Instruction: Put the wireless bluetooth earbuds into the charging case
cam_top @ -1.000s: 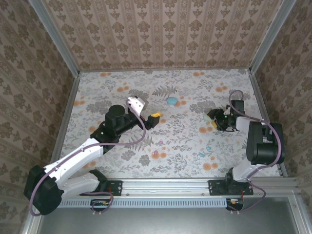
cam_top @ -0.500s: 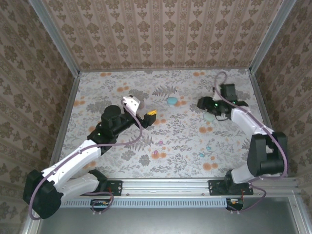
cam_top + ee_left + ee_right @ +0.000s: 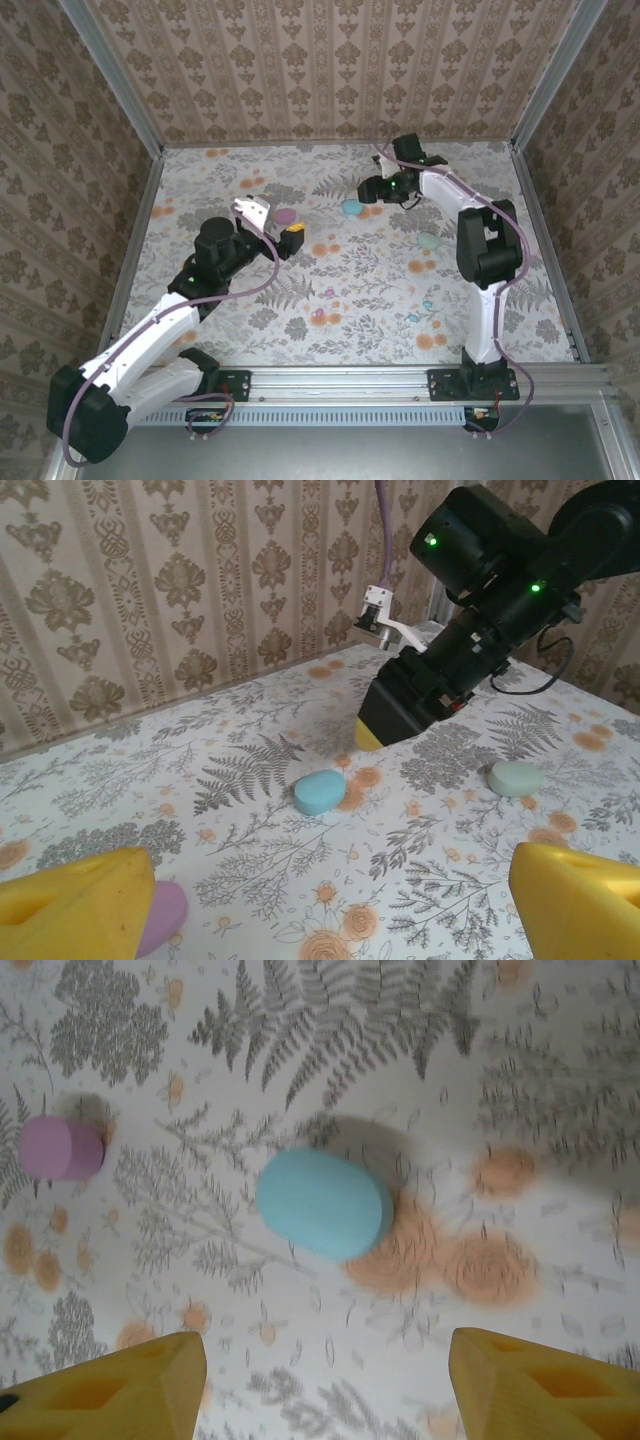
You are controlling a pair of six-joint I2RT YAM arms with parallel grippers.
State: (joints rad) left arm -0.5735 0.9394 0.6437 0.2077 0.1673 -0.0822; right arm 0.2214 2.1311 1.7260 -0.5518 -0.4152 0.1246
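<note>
Just beyond gaping right gripper [image 3: 322,1348], blue case [image 3: 323,1203], long axis seemingly crosswise; left gripper [image 3: 330,880] gaping.

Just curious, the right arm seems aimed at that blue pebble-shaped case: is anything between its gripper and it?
Nothing visible. The blue case lies on bare flowered cloth straight ahead of the open right gripper; the purple case sits well off to the side.

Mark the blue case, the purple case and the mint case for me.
blue case [image 3: 323,1203], right wrist view, middle of its domed top.
purple case [image 3: 60,1147], right wrist view, middle of its upper surface.
mint case [image 3: 516,778], left wrist view, middle of its top.
</note>
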